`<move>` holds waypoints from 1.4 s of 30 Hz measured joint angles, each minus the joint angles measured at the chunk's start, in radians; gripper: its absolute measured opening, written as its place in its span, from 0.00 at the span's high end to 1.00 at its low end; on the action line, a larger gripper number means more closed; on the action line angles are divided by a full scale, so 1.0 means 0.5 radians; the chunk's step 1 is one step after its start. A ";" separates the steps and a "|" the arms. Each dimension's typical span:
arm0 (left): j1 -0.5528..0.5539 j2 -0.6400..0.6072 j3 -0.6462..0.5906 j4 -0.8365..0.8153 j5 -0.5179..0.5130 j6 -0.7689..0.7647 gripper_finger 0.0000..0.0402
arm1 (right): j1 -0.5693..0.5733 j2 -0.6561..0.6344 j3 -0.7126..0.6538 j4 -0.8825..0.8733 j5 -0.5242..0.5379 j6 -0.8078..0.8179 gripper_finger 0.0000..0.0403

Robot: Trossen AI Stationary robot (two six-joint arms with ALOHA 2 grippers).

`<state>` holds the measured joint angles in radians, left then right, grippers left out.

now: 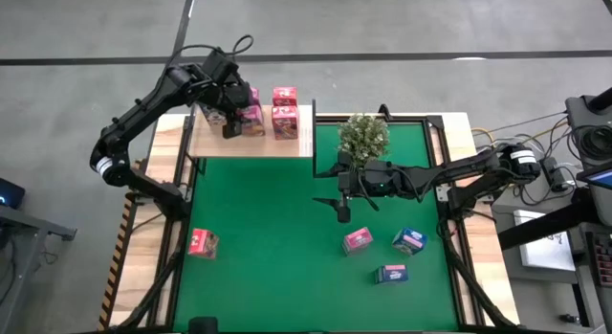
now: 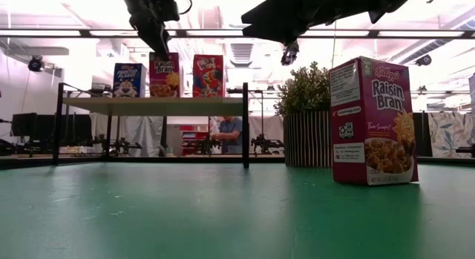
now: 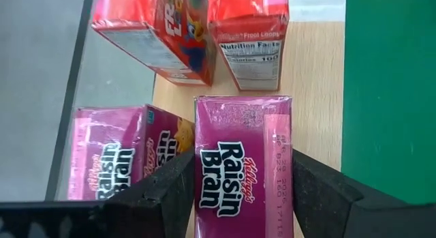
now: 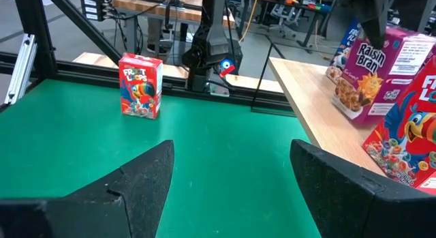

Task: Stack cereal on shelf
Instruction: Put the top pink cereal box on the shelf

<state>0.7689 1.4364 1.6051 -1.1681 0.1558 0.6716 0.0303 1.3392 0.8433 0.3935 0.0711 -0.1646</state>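
Observation:
The pale wood shelf (image 1: 251, 143) stands at the green mat's far left. Several cereal boxes stand on it: a pink Raisin Bran box (image 3: 243, 156), a second Raisin Bran (image 3: 116, 166), two red Froot Loops boxes (image 3: 248, 40) and a blue box (image 2: 128, 79). My left gripper (image 3: 243, 180) is over the shelf, part open around the first Raisin Bran box. My right gripper (image 4: 231, 176) is open and empty above the middle of the mat. Loose boxes stand on the mat: a red one (image 1: 203, 243), a pink one (image 1: 358, 240) and two blue ones (image 1: 409, 240). My left gripper straddles the Raisin Bran box near its top, one finger (image 3: 167, 190) by each broad side (image 3: 201, 173). The fingers come from above, pointing down. The box stands upright with its bottom on the shelf board (image 2: 165, 75).
A potted green plant (image 1: 364, 135) stands at the mat's far edge, right of the shelf and just beyond my right arm. Thin black uprights (image 2: 246, 125) frame the shelf. A person (image 2: 230, 133) shows in the room behind the table.

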 joint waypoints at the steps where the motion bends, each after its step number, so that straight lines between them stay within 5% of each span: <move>1: 0.000 0.000 0.016 -0.002 0.000 -0.002 0.52 | 0.000 0.000 0.000 0.001 0.000 0.000 0.30; 27: -0.005 0.009 0.021 -0.079 0.000 -0.006 0.44 | 0.000 0.000 0.000 0.001 0.000 0.020 0.29; 32: -0.039 -0.010 0.170 -0.166 -0.014 -0.069 0.43 | 0.000 0.000 0.000 0.001 0.000 0.018 0.29; 37: -0.118 -0.053 0.329 -0.186 -0.015 -0.213 0.46 | 0.000 -0.001 0.000 0.001 0.001 0.018 0.29; 42: -0.340 -0.188 0.168 -0.103 -0.022 -0.390 0.57 | 0.000 -0.001 0.000 0.001 0.001 0.018 0.29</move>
<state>0.5987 1.3425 1.6890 -1.2194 0.1449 0.4764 0.0303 1.3388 0.8433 0.3940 0.0715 -0.1558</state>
